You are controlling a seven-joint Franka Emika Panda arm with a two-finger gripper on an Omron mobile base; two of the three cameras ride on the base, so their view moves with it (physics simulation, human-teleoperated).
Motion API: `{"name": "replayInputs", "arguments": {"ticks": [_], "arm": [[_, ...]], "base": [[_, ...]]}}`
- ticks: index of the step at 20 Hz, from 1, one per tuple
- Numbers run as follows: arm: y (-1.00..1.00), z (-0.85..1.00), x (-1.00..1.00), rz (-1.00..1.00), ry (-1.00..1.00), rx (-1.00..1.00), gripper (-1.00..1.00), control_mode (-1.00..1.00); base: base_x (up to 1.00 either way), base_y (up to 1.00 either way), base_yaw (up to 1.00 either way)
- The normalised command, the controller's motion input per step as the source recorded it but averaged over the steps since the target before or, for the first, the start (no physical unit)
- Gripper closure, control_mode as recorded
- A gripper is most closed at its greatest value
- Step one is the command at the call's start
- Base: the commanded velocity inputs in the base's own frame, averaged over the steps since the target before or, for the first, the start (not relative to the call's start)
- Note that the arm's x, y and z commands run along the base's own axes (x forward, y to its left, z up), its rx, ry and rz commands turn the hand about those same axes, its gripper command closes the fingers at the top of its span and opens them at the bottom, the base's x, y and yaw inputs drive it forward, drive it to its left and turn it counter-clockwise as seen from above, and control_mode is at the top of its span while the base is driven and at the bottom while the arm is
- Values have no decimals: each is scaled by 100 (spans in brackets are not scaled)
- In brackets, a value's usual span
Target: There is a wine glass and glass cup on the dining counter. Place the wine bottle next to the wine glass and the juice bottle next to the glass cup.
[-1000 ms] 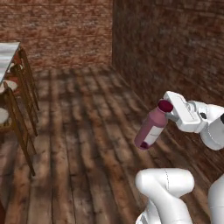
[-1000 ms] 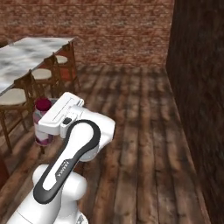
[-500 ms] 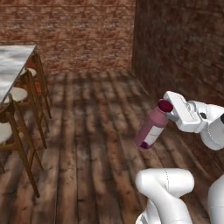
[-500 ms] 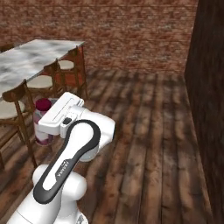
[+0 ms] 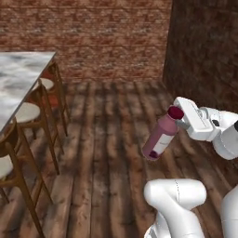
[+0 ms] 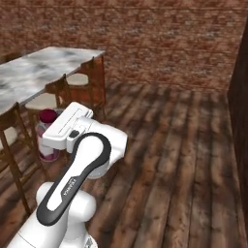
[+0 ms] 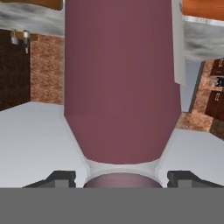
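Note:
The juice bottle (image 5: pixel 159 138), pink-purple with a maroon cap and white label, hangs tilted in the air over the wooden floor. My gripper (image 5: pixel 178 116) is shut on its neck just under the cap. From the right base view the juice bottle (image 6: pixel 46 140) sits behind the white hand, where the gripper (image 6: pixel 53 124) holds it. In the hand view the juice bottle (image 7: pixel 122 78) stretches away between the dark fingertips (image 7: pixel 60 177). The dining counter (image 5: pixel 18 76), a marble slab on wooden legs, stands to the left, and the same dining counter (image 6: pixel 46 70) appears at the left of the right base view. The wine glass, glass cup and wine bottle are out of view.
Wooden stools with pale seats (image 5: pixel 27 112) line the counter's near side. A brick wall (image 5: pixel 107 37) closes the far end. A dark brick wall (image 5: pixel 204 56) runs along the right. Plank floor (image 6: pixel 179 160) spreads ahead.
The whole picture has shifted as the base turned; the counter and stools have come further into both views. The bottle stays held in the shut gripper at the same spot relative to the arm.

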Motion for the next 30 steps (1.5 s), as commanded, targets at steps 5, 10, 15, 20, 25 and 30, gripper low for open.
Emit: {"name": "replayInputs", "arguments": {"ticks": [5, 10, 15, 20, 25, 30], "arm": [[0, 0, 0, 0, 0, 0, 100, 100], [0, 0, 0, 0, 0, 0, 100, 100], [0, 0, 0, 0, 0, 0, 100, 100], [0, 0, 0, 0, 0, 0, 100, 100], [0, 0, 0, 0, 0, 0, 100, 100], [0, 0, 0, 0, 0, 0, 100, 100]], "base": [[100, -44, 25], [100, -55, 23], [100, -60, 23], [100, -60, 21], [100, -64, 25], [100, -62, 30]]}}
